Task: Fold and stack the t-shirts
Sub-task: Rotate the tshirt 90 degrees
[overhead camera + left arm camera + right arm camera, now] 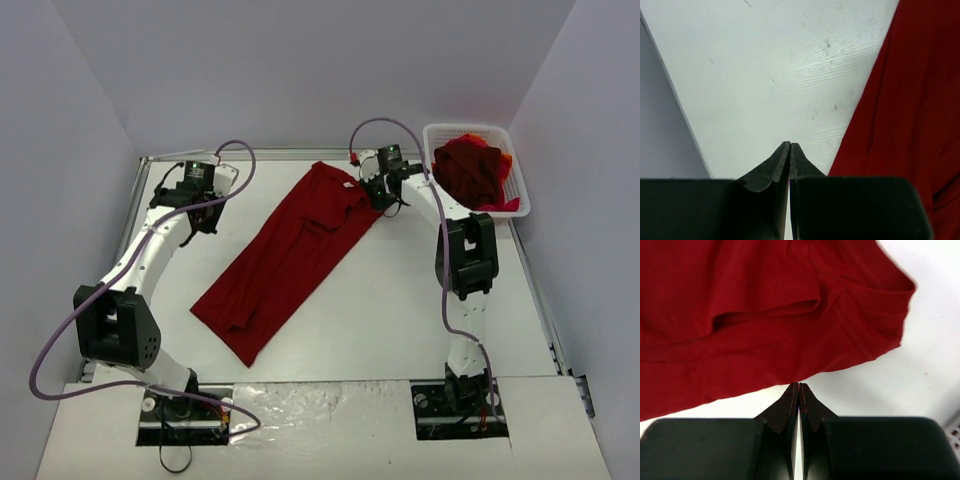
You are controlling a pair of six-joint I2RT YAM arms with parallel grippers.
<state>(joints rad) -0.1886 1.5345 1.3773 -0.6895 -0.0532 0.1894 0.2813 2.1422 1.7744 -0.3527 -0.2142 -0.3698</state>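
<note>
A dark red t-shirt [290, 255] lies stretched out diagonally across the white table, folded lengthwise into a long strip. My right gripper [383, 200] is at its far right end. In the right wrist view the fingertips [799, 384] are pressed together right on the shirt's near edge [765, 315], pinching the hem. My left gripper [205, 222] is shut with nothing in it, over bare table to the left of the shirt. In the left wrist view the closed tips [790, 144] sit just clear of the red cloth [910, 100].
A white mesh basket [470, 128] stands at the far right corner with more red t-shirts [470, 170] heaped in it, close behind my right arm. Its corner shows in the right wrist view [955, 432]. Walls close off the table at the back and on both sides.
</note>
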